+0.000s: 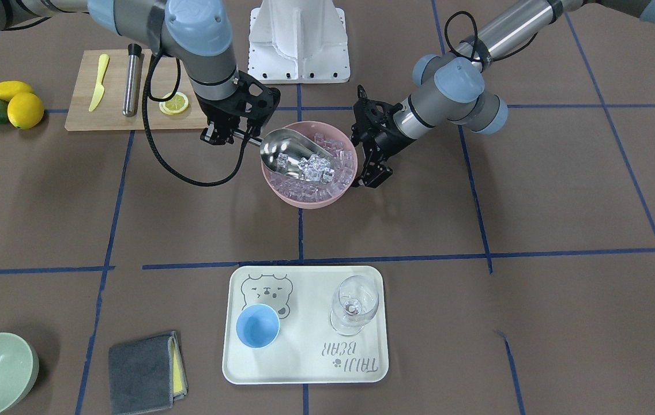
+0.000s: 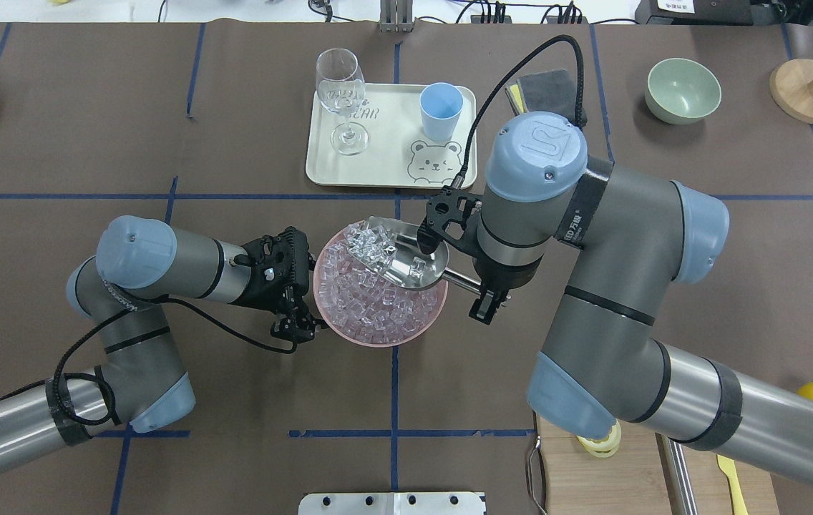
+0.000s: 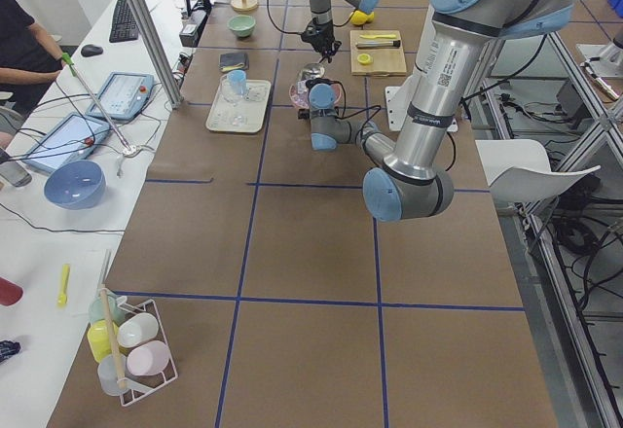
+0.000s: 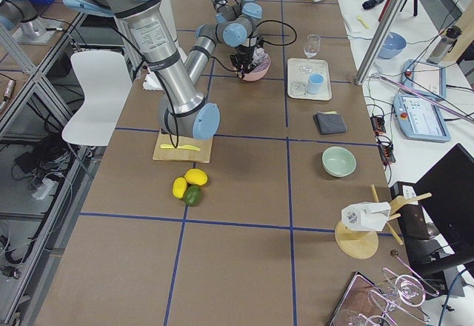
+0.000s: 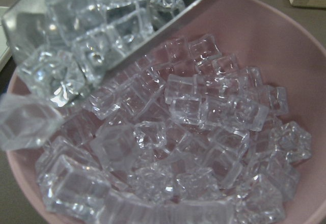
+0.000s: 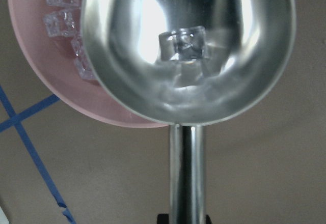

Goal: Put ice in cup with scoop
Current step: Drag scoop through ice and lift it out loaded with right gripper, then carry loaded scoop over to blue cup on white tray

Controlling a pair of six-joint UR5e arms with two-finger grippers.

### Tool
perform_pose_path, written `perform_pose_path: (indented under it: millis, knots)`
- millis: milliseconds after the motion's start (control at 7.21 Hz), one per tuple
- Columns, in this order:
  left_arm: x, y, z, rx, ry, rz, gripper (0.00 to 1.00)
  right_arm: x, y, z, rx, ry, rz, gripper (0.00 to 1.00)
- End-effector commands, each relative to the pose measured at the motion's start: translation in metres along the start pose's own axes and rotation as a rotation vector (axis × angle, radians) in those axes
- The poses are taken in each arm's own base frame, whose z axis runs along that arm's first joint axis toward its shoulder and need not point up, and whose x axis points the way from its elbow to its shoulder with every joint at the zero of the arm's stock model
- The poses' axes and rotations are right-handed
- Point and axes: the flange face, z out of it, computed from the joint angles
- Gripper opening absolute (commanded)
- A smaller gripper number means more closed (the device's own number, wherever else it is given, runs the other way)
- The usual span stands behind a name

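Several small clear glassy ice cubes are heaped at the open lip of the shiny steel scoop, which is held over the round pink plastic bowl of ice. The right claw is closed on the scoop's thin handle. The left claw is stationed just beside the bowl's rim; its opening cannot be told. The small light-blue plastic cup is found upright on the cream tray, well apart from the bowl.

Risks judged:
- Cubes piled at the lip may be shed onto the desk if the scoop is tipped forward or jolted in transfer.
- The narrow cup mouth may be overshot.
- The light cup may be knocked over.
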Motion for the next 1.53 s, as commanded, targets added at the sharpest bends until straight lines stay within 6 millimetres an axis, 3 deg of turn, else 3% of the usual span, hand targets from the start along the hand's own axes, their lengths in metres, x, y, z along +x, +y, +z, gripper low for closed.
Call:
perform_pose_path:
  millis: [0, 277, 416, 693, 971, 1248, 1387]
  knots:
    - [-0.003, 0.000, -0.002, -0.001, -0.003, -0.003, 1.00, -0.002, 0.008, -0.014, 0.029, 0.010, 0.128, 0.00]
    - [-0.006, 0.001, -0.004, -0.002, -0.006, -0.004, 1.00, 0.014, 0.011, -0.024, 0.027, 0.026, 0.257, 0.00]
    - [-0.006, 0.001, -0.004, -0.002, -0.004, -0.004, 1.00, 0.024, 0.010, -0.030, 0.030, 0.034, 0.407, 0.00]
    - [-0.006, 0.001, -0.004, -0.002, -0.004, -0.004, 1.00, 0.060, 0.006, -0.051, 0.031, 0.056, 0.562, 0.00]
    - [-0.006, 0.001, -0.004, -0.002, -0.004, -0.004, 1.00, 0.091, -0.044, -0.062, 0.005, -0.003, 0.685, 0.00]
    - [-0.007, 0.002, -0.005, -0.003, -0.006, -0.005, 1.00, 0.126, -0.065, -0.055, -0.036, -0.003, 0.750, 0.00]
    - [-0.006, 0.002, -0.004, -0.003, -0.004, -0.005, 1.00, 0.147, -0.087, -0.065, -0.062, -0.062, 0.795, 0.00]
